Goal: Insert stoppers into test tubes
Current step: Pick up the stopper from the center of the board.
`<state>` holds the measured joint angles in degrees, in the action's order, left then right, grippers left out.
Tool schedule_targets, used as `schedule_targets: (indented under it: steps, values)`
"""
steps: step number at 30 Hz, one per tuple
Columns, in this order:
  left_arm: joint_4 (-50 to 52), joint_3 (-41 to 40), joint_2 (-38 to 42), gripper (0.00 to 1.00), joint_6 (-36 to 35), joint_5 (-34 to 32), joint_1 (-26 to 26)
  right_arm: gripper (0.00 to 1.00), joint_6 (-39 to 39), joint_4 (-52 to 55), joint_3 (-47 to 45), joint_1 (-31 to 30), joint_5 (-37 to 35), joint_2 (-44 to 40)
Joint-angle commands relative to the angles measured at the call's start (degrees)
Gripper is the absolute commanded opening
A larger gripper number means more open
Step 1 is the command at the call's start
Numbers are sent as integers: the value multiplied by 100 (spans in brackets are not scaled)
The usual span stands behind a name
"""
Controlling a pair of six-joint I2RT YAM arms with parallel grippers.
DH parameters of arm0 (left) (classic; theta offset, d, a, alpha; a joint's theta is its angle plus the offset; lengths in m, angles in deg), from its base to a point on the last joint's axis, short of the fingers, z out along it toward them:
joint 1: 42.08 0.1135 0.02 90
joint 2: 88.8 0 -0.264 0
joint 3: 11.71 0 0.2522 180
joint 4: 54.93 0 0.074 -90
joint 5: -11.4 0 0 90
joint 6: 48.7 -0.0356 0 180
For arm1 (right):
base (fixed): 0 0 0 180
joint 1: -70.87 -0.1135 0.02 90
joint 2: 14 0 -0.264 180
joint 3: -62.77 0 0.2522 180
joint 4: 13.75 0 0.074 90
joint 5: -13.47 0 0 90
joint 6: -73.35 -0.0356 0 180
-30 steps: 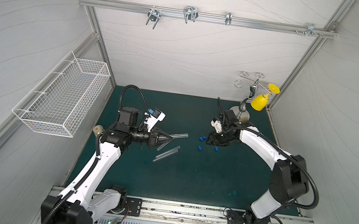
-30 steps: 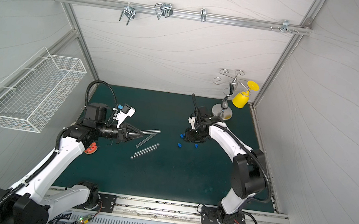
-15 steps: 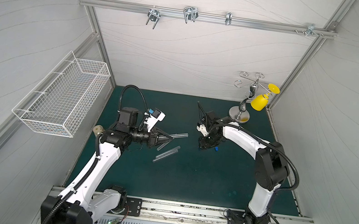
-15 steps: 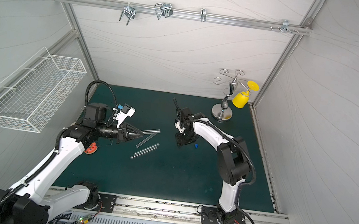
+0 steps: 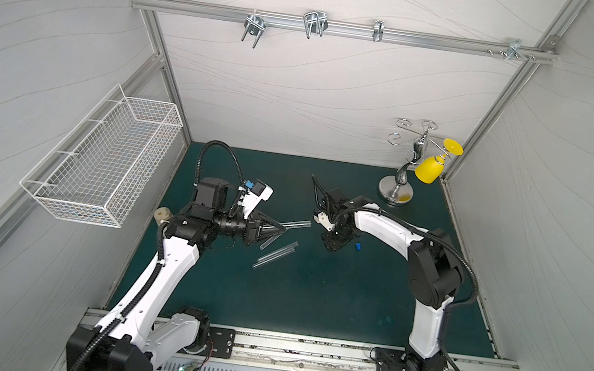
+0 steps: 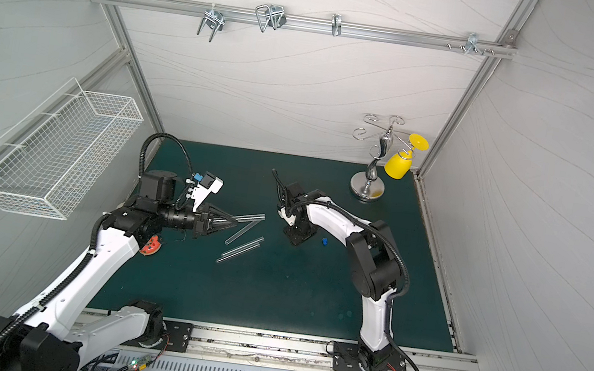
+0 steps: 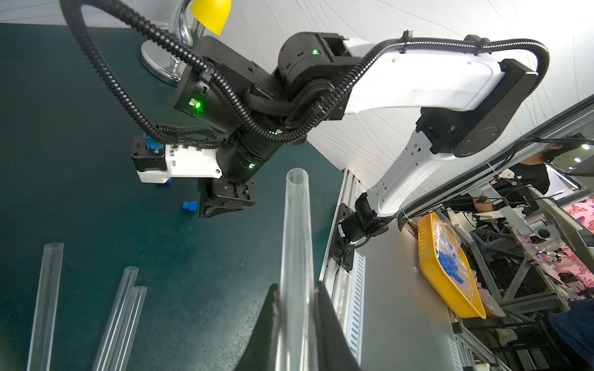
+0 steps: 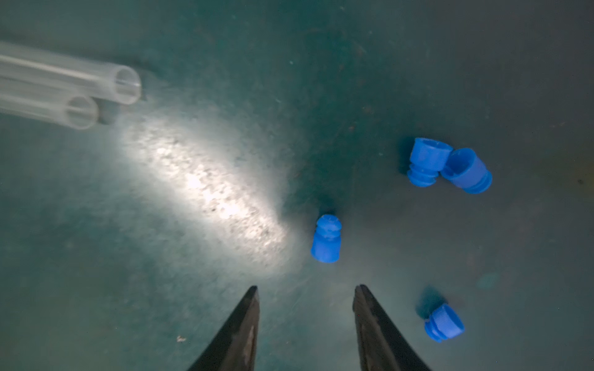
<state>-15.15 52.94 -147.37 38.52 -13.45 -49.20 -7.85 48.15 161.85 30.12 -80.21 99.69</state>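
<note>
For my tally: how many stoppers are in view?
4, all loose on the mat below the right gripper: one stopper ahead of its open jaws, a touching pair farther out, one beside a jaw. In top views the arm hides three.

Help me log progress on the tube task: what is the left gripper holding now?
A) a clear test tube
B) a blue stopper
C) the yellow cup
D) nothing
A: in the left wrist view the left gripper is shut on a clear test tube, its open mouth sticking out in front.
</note>
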Motion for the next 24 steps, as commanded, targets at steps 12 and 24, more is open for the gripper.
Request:
schedule_targets:
  steps: [12,24]
  values:
    - [-88,48,23,5,-15,36,26,43,-71,93,197,146,25,457]
    - [-106,37,20,6,-11,33,29,39,-62,43,243,165,104,562]
